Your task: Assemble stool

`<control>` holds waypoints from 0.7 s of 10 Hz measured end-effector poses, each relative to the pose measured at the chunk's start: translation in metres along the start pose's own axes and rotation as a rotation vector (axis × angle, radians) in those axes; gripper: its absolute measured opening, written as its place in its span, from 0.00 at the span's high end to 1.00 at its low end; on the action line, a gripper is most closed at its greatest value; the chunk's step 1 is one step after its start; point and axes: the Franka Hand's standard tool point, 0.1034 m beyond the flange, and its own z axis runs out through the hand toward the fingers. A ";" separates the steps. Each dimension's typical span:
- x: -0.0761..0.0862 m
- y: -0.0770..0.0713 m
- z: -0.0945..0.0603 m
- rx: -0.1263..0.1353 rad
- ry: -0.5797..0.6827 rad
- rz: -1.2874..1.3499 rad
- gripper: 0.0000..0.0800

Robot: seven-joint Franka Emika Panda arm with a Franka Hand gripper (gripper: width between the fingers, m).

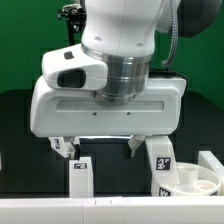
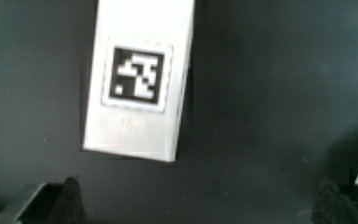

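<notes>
My gripper [image 1: 99, 148] hangs open above the black table, with nothing between its fingers [image 1: 65, 148]. One white stool leg [image 1: 80, 176] with a square marker tag sits just below and in front of the finger on the exterior view's left. A second tagged leg [image 1: 160, 166] stands toward the exterior view's right. Beside it is the round dish-like seat [image 1: 191, 183]. The wrist view shows a leg [image 2: 140, 85] lying flat on the table, tag up, beyond the open gripper [image 2: 208, 205] and apart from both fingertips [image 2: 51, 200].
A white bar [image 1: 100, 206] runs along the front edge of the table. Another white piece [image 1: 212, 160] shows at the exterior view's far right, behind the seat. A green backdrop stands behind the arm.
</notes>
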 end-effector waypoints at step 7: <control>-0.010 0.027 -0.005 0.052 -0.471 0.137 0.19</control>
